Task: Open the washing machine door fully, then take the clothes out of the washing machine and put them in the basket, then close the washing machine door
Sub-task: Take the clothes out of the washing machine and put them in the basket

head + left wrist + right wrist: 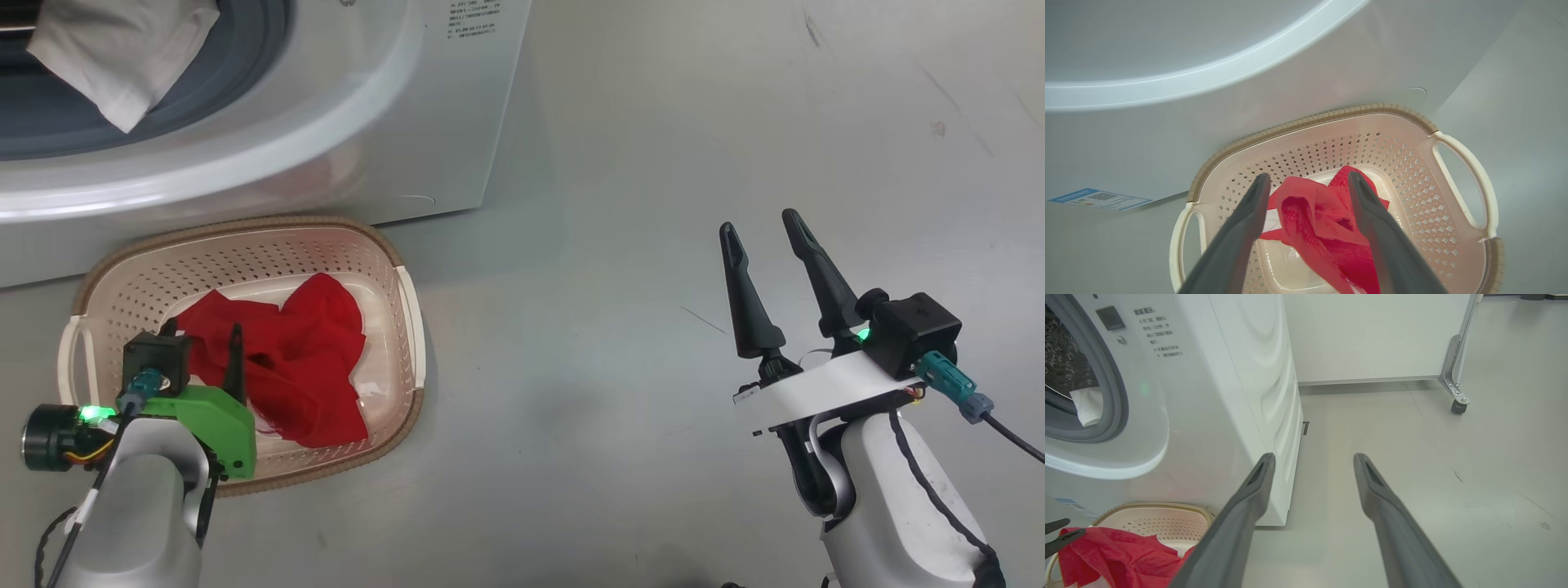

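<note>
Left gripper (1308,177) stands wide open with nothing clamped. Its own wrist view shows the red garment (1323,228) lying loose just beneath and between the two spread fingers, crumpled in the bottom of the basket (1310,121). Just past the fingertips rises the washing machine (1331,73) front, with a blue label (1100,199) off to one side. From the head view, a white cloth (122,57) hangs over the grey rubber ring (220,73), well beyond this gripper. The right wrist view adds the perforated steel drum (1061,355) behind that cloth and, far off, a castor (1457,406) below a white panel (1372,335). Right gripper (760,224), likewise spread and empty, hovers over the floor (612,163), well apart from the basket.
</note>
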Controlling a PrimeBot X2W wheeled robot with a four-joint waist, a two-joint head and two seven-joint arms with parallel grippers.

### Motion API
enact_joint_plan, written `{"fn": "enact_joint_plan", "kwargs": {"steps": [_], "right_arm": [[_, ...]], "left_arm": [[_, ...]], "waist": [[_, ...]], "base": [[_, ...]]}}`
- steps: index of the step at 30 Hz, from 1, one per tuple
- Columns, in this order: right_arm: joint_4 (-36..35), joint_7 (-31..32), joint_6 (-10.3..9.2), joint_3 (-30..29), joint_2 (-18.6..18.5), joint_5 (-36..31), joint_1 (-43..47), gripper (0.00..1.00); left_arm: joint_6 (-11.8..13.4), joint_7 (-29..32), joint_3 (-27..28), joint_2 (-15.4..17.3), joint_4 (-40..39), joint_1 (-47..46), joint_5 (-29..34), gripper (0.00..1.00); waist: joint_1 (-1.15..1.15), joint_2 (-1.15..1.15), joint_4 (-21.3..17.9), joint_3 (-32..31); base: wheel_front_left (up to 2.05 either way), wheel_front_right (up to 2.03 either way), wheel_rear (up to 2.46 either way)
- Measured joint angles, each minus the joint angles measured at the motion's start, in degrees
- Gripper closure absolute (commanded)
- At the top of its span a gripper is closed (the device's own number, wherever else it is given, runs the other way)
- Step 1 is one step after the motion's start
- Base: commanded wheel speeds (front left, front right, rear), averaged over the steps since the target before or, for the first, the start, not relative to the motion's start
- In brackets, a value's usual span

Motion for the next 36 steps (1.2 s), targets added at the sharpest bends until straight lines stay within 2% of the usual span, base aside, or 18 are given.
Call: {"fn": "enact_joint_plan", "kwargs": {"steps": [21, 36], "right_arm": [[1.09, 0.0, 0.0, -1.08, -0.02, -0.31, 0.87, 0.0], [2.18, 0.0, 0.01, -1.82, -0.03, -1.24, 4.14, 0.0]], "left_arm": [[-1.56, -1.67, -2.26, -2.93, -4.47, -0.03, 0.4, 0.0], [-2.03, -1.83, -1.58, -4.12, -15.71, 5.68, -0.22, 0.0]], "waist": [[0.0, 0.0, 4.45, -7.71], [0.0, 0.0, 7.81, -15.03]], "base": [[0.0, 0.0, 0.0], [0.0, 0.0, 0.0]]}}
